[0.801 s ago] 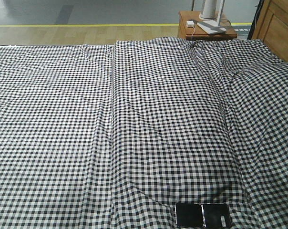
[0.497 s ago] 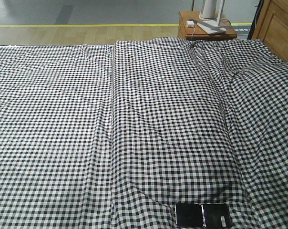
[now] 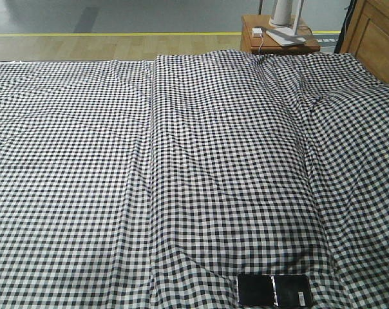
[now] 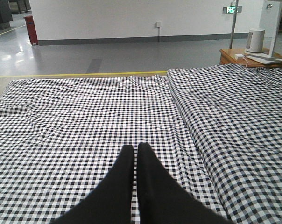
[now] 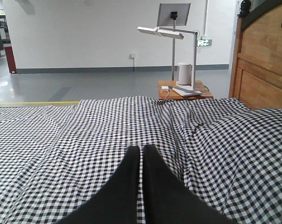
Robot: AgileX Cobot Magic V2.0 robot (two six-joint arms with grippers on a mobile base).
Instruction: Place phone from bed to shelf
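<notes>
The phone [image 3: 274,290] lies flat, glossy black face up, at the near edge of the bed [image 3: 181,161], right of centre in the front view. A wrinkled black-and-white check sheet covers the bed. My left gripper [image 4: 135,147] is shut, black fingers together, held above the sheet with nothing between them. In the right wrist view my right gripper [image 5: 141,148] is likewise shut and empty over the sheet. Neither wrist view shows the phone, and neither gripper shows in the front view. The shelf is out of view.
A small orange-brown side table [image 3: 279,40] stands past the bed's far right corner, carrying a white lamp base [image 5: 186,91] and a white cylinder [image 5: 184,73]. A wooden headboard [image 5: 264,60] rises along the right side. Grey floor with a yellow line [image 3: 104,34] lies beyond.
</notes>
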